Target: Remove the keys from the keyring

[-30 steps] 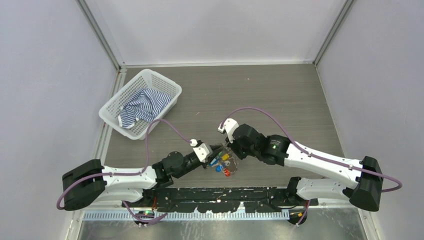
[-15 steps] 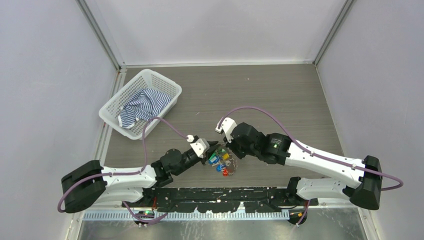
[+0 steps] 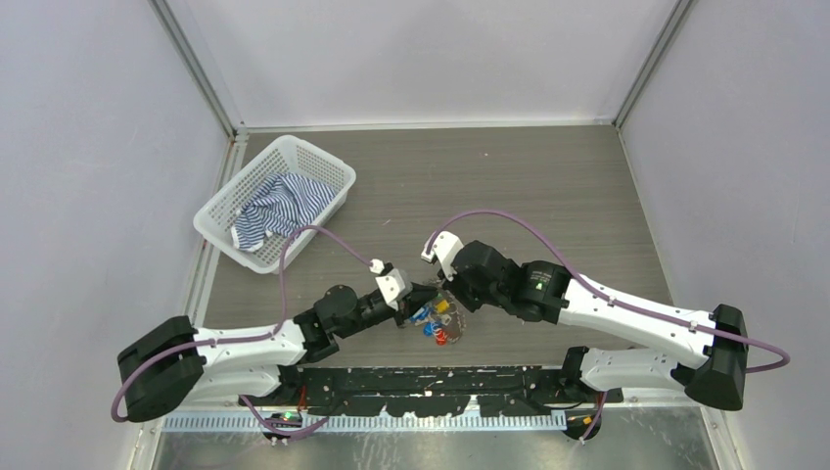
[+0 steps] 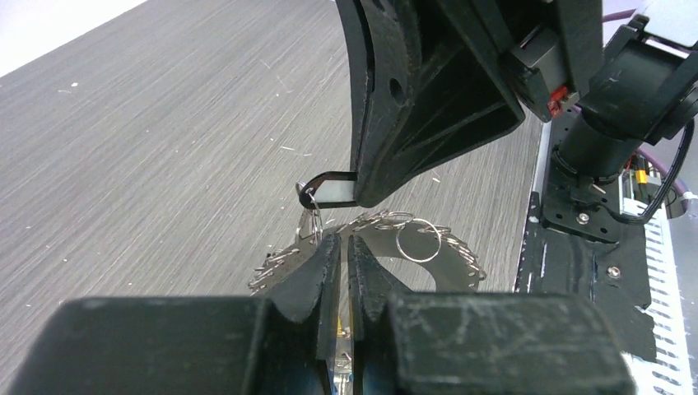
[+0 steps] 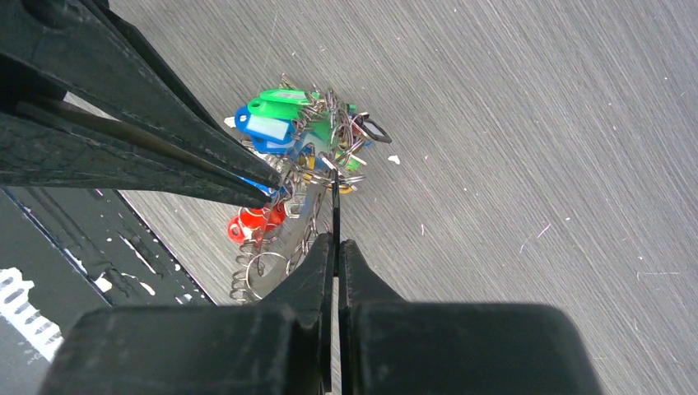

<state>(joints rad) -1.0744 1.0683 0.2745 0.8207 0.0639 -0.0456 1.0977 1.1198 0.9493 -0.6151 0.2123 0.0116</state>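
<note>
The keys (image 3: 434, 318) with green, blue and red tags lie bunched on the keyring (image 3: 456, 321) near the table's front, between both grippers. In the right wrist view the keys (image 5: 284, 123) sit beyond the jagged silver keyring (image 5: 300, 218). My right gripper (image 5: 336, 240) is shut on a thin black tag (image 5: 336, 210) seen edge-on. In the left wrist view that tag (image 4: 333, 191) hangs from the right fingers (image 4: 428, 107) above the keyring (image 4: 379, 247). My left gripper (image 4: 346, 240) is almost shut on nothing; the bunch shows through the gap between the jaws. Its fingers (image 5: 165, 156) reach into the bunch.
A white mesh basket (image 3: 323, 162) with a striped blue cloth (image 3: 279, 208) stands at the back left. The black base rail (image 3: 440, 382) runs just in front of the keys. Grey walls close in the table on three sides.
My left arm has shifted slightly up and left, and my right gripper a little left. Both grippers stay shut or almost shut at the bunch.
</note>
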